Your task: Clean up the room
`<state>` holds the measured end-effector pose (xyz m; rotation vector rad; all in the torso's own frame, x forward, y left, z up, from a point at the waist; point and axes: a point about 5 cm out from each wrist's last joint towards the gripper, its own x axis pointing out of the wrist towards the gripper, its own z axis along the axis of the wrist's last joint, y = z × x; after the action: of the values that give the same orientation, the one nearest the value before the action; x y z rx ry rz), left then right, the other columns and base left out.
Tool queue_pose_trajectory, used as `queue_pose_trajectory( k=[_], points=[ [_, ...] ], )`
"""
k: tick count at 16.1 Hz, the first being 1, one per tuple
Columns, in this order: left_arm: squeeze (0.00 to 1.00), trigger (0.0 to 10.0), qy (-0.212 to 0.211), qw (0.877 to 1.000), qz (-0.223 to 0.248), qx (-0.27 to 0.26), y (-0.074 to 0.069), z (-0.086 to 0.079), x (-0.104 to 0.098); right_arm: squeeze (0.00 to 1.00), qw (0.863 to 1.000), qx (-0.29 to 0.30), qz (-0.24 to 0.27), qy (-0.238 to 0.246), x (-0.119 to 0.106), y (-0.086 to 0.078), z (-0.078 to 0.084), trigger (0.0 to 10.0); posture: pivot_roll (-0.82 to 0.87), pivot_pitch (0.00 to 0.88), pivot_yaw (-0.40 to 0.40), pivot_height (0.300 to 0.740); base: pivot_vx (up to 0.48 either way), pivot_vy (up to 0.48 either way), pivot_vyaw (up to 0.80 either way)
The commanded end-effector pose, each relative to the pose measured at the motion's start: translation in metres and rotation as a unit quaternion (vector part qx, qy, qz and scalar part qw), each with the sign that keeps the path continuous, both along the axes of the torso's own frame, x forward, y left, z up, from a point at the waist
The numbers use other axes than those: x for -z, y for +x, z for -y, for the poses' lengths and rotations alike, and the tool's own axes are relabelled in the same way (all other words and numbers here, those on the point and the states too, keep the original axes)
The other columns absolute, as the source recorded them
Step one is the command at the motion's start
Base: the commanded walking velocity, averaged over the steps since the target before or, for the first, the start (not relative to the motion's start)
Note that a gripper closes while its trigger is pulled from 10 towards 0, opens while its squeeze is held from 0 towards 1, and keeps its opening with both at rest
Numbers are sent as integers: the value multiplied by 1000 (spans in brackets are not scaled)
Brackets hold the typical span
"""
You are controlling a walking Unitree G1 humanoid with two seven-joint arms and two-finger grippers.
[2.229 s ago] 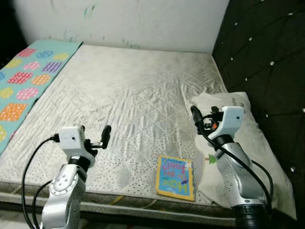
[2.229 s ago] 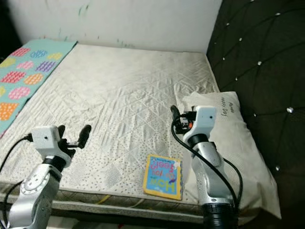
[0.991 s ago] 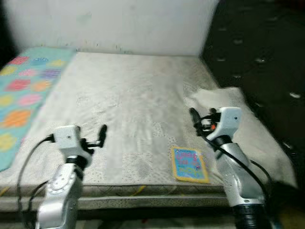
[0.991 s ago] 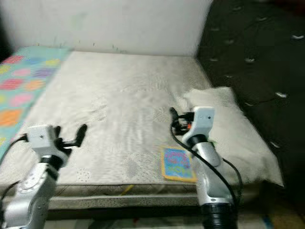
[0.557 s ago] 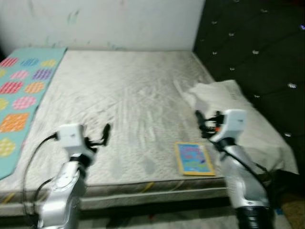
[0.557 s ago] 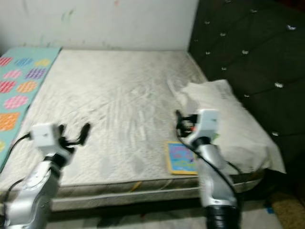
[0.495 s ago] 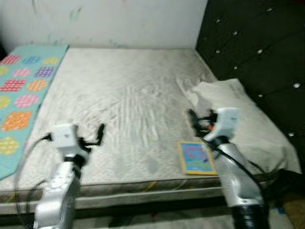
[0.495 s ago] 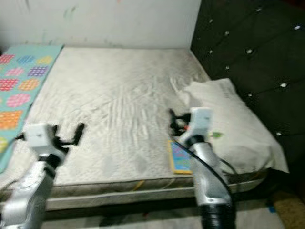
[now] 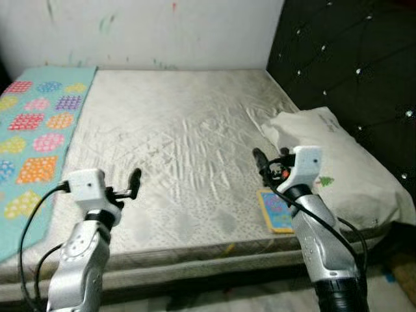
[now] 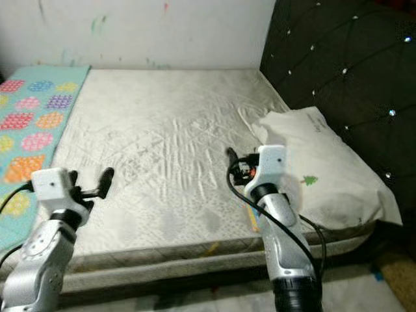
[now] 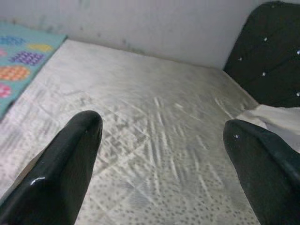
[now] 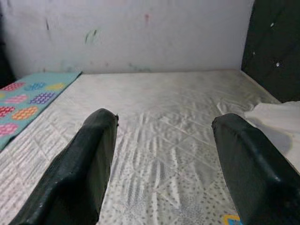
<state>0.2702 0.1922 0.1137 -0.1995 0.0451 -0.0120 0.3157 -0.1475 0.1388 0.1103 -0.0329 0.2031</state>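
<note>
- Seen from farther back and more to the right than 2.2 s ago (camera moved with the robot): more of the black headboard and of the floor past the near right corner now in frame, near mattress edge higher in the picture.
- Book (image 9: 277, 210) flat on the mattress (image 9: 175, 143), close to the near edge, toward the near right corner, just beside the pillow; blue cover with an orange border, partly hidden behind the right arm.
- White pillow (image 9: 331, 162) along the right edge of the mattress against the tufted black headboard (image 9: 351, 58), a small green tree print on its near side.
- Teal blanket (image 9: 32, 130) with coloured patches laid along the left edge, reaching from the far corner to the near edge.
- Left gripper (image 11: 164, 159) raised over the near left part of the mattress, fingers spread wide apart, nothing between them (plain quilted fabric beyond).
- Right gripper (image 12: 164, 159) raised over the near right part of the mattress, above and just left of the book, fingers likewise parted and holding nothing; a corner of the book at the frame's lower edge in its wrist view.
- White wall (image 10: 149, 29) behind the far edge, marked with faint green and red scribbles.
</note>
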Motion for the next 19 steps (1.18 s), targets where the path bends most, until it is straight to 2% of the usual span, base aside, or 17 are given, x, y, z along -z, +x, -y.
queue_pose_trajectory(
  k=[1,7,10,19],
  points=[
    [0,10000,-5,1000,-2,15,2,9,0,0,1000,15,-1,-1,1,-1,10,10000,-112,0,-20,740,0,442,0],
    [0,10000,-4,1000,-2,14,3,9,0,0,1000,14,-3,-9,2,-1,10,10000,-113,0,-20,740,0,442,0],
    [0,10000,-8,1000,2,19,4,9,0,0,1000,12,-3,-11,2,0,9,10000,-117,0,-19,740,0,0,0],
    [0,10000,-12,1000,3,25,3,10,0,0,1000,12,-2,-16,2,-1,9,10000,-117,0,-18,740,309,0,0]
  ],
)
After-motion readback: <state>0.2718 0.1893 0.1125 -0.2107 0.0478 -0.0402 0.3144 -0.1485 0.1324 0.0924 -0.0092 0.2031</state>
